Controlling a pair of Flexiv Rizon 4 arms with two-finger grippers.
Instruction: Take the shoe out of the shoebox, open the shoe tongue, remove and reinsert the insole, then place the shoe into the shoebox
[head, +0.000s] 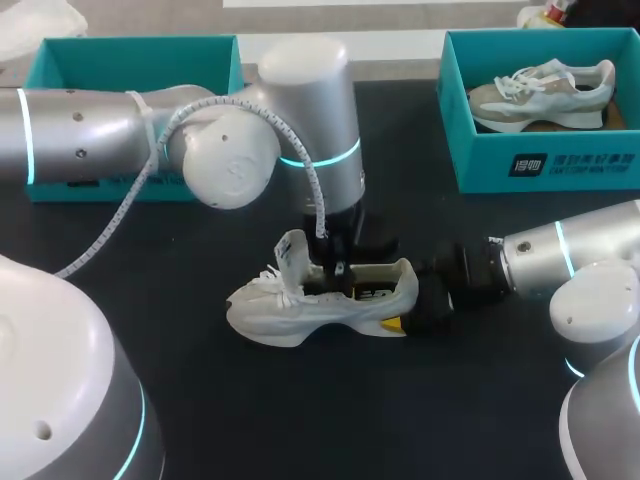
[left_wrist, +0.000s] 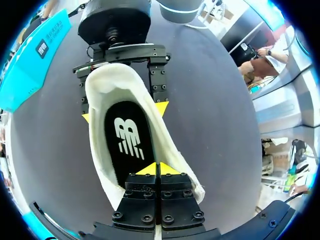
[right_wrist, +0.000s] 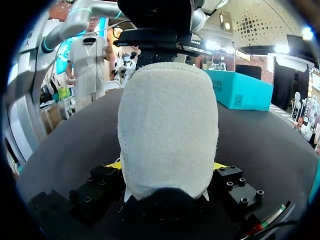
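Mid-worktop (head: 300, 430), on its sole: the pale shoe (head: 320, 305), toe left, heel right, tongue (head: 292, 252) standing upright. Right claw (right_wrist: 167, 165) clamped on the heel from the right, one yellow tip on each side. Left claw (left_wrist: 157, 168) down in the opening from above, fingers pressed together over the black insole (left_wrist: 127, 140); impossible to tell whether pinching its edge. Likely light, with a soft fabric upper and a springy sole, so apt to fold or skid under a push; best steadied at the stiffer heel, as now. Insole probably thin, floppy and lightly seated; better pinched at an exposed edge and peeled upward than dragged flat. Teal shoebox (head: 140, 42) far left, well apart from the shoe.
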